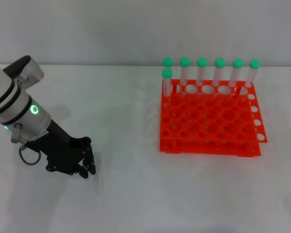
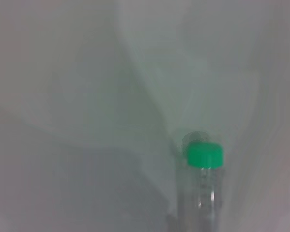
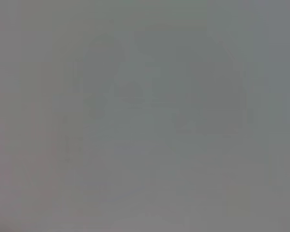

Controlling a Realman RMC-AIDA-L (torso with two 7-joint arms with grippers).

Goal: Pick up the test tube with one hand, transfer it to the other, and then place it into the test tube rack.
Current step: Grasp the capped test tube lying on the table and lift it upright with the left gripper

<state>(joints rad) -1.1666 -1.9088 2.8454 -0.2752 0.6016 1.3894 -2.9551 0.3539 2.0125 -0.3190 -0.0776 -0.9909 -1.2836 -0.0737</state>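
My left gripper (image 1: 87, 169) is down at the table surface at the front left, at the end of the white-grey arm with its glowing green ring. The left wrist view shows the test tube (image 2: 201, 186) very near, a clear tube with a green cap, casting a small shadow on the white table. The head view partly hides this tube behind the gripper. The orange-red test tube rack (image 1: 208, 127) stands at the right, well apart from the gripper. My right gripper is out of view, and its wrist view shows only plain grey.
Several green-capped tubes (image 1: 202, 73) stand upright in the rack's back row, and one more (image 1: 167, 83) stands just in front of them at the left end. A white table (image 1: 126, 107) lies between gripper and rack.
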